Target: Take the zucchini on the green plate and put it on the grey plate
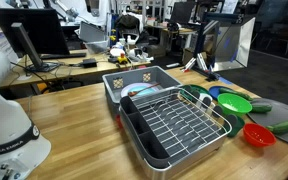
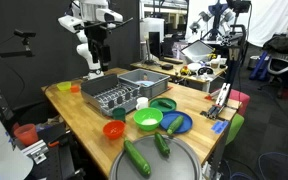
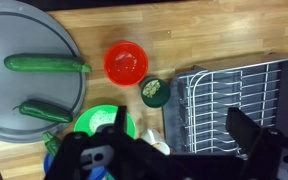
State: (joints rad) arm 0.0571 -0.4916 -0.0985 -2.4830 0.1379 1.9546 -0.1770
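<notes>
Zucchini and a second one lie on the grey plate, near the green plate; gripper released, empty.

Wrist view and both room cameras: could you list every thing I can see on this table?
zucchini: four, dark green, two on the grey plate, one on the blue plate, one on the green plate
grey plate: one, grey, at the table edge
green plate: one, lime, beside the grey plate
blue plate: one, blue, next to the green plate
red bowl: one, red, near the grey plate
small bowl: one, dark green, beside the dish rack
dish rack: one, dark, mid-table
bin: one, grey, behind the rack
arm: one, white
gripper: one, black, open, above the table
</notes>
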